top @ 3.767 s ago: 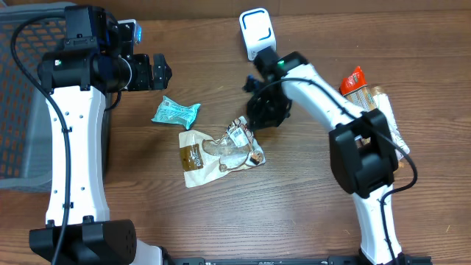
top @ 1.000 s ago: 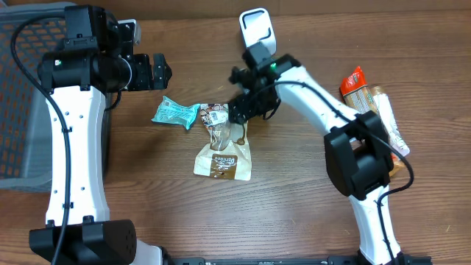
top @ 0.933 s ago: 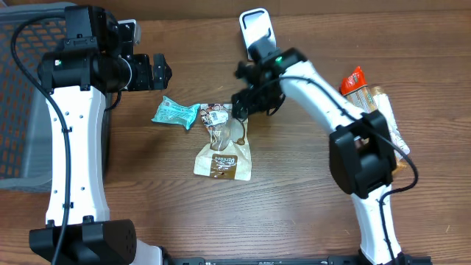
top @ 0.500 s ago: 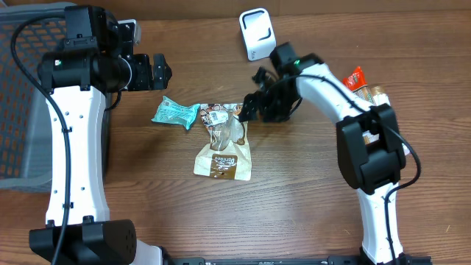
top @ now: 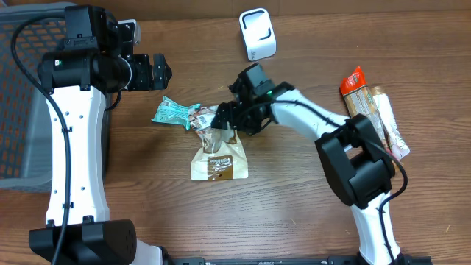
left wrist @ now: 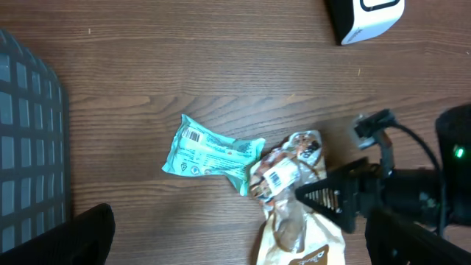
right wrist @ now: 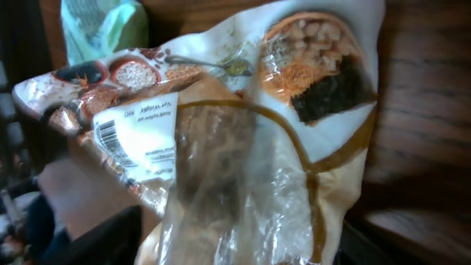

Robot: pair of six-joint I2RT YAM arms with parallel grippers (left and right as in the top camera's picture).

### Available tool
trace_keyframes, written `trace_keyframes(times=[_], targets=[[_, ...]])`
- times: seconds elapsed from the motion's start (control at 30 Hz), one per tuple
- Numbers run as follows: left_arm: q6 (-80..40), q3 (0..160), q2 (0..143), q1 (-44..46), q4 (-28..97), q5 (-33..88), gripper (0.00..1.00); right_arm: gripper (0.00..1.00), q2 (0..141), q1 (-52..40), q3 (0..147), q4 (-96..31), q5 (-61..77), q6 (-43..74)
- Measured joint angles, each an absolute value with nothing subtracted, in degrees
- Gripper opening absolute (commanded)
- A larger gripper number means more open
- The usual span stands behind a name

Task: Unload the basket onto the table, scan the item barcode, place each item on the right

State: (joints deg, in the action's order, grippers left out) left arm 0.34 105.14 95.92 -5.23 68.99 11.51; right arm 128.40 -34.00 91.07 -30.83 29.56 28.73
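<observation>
- Left gripper [top: 159, 71] is hanging wide open, holding nothing.
- Snack pouch [top: 218, 154] is lying mid-table, nudged slightly left since a moment ago.
- Right gripper [top: 224, 119] is coming back onto its top edge; I cannot tell whether it is gripping, so the scanner [top: 257, 33] pass is waiting.

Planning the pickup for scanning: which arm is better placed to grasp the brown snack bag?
Right. The right gripper is at the top edge of the brown snack bag, jaws apart around it; the left gripper hangs open beyond the teal packet, off the bag.
</observation>
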Motion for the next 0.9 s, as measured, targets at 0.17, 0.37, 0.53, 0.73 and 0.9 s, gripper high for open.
trace_keyframes(times=[0.17,0.37,0.53,0.73,0.9], targets=[[0.3,105.1,95.9,-5.2,69.0,11.5,1.00,0.46,127.7,-35.8,89.3,-28.8,24.2,32.1],[0.3,105.1,95.9,-5.2,69.0,11.5,1.00,0.31,127.7,-36.1,88.6,-28.3,22.2,33.9],[0.3,105.1,95.9,-5.2,69.0,11.5,1.00,0.38,127.7,-36.2,88.5,-27.7,22.0,34.3],[0.3,105.1,95.9,-5.2,69.0,11.5,1.00,0.41,127.7,-37.5,88.5,-26.5,20.7,34.3],[0.3,105.1,95.9,-5.2,69.0,11.5,1.00,0.40,128.4,-37.5,88.8,-25.2,21.6,35.0]])
